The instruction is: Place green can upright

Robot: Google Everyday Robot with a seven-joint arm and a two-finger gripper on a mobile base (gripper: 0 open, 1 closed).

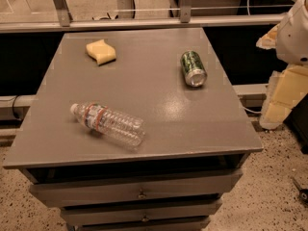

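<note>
The green can (pixel 193 68) lies on its side on the right part of the grey table top (pixel 154 95), its silver end turned toward the front edge. My gripper (pixel 280 97) hangs off the table's right side, below the white arm shell (pixel 296 30). It is well to the right of the can and touches nothing on the table.
A clear plastic water bottle (pixel 109 123) lies on its side at the front left. A yellow sponge (pixel 101 51) sits at the back left. The table has drawers (pixel 139 191) below. A railing (pixel 144 23) runs behind the table.
</note>
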